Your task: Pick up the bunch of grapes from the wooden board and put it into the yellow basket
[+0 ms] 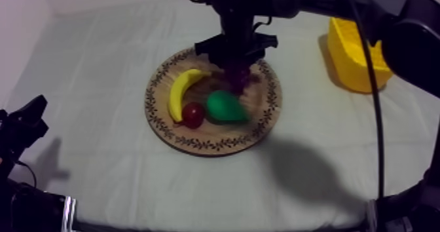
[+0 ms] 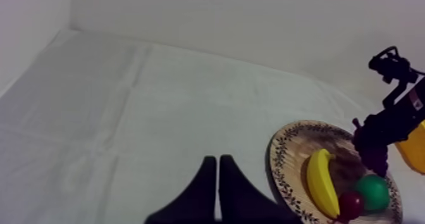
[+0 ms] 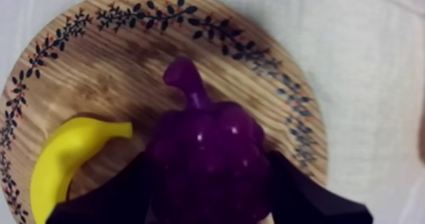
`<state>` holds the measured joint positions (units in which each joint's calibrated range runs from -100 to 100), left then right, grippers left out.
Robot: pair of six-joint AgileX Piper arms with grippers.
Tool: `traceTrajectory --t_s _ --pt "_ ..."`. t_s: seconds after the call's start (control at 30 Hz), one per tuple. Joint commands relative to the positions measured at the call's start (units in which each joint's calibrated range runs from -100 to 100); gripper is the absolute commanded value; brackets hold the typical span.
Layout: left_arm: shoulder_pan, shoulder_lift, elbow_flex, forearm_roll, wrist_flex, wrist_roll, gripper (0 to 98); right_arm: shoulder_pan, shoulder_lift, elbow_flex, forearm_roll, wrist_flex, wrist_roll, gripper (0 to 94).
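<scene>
Fingers (image 3: 308,200) of right gripper (image 1: 236,67) snug around grapes (image 3: 205,141)

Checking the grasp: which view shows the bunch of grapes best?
The right wrist view: the bunch of grapes sits close up between the fingers of the right gripper, over the wooden board. The top view has it partly hidden under that gripper; the left wrist view shows it far off.

Purple bunch of grapes (image 1: 237,77) over the wooden board (image 1: 196,140); yellow basket (image 1: 353,59) well apart.
</scene>
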<state>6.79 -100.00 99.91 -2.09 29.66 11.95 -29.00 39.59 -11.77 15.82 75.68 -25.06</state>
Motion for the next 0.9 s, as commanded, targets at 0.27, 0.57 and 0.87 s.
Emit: traceTrajectory --t_s 0.27,0.57,0.87 --pt "-0.02 0.00 -0.02 0.01 0.01 -0.01 0.1 0.75 -11.25 5.11 3.16 3.07 0.80 33.3" --pt "-0.02 0.00 -0.02 0.01 0.01 -0.01 0.1 5.28 -20.81 8.13 4.93 3.95 2.93 32.8" --pt "-0.02 0.00 -0.02 0.01 0.01 -0.01 0.1 12.15 -28.40 11.52 6.84 0.78 6.21 32.8"
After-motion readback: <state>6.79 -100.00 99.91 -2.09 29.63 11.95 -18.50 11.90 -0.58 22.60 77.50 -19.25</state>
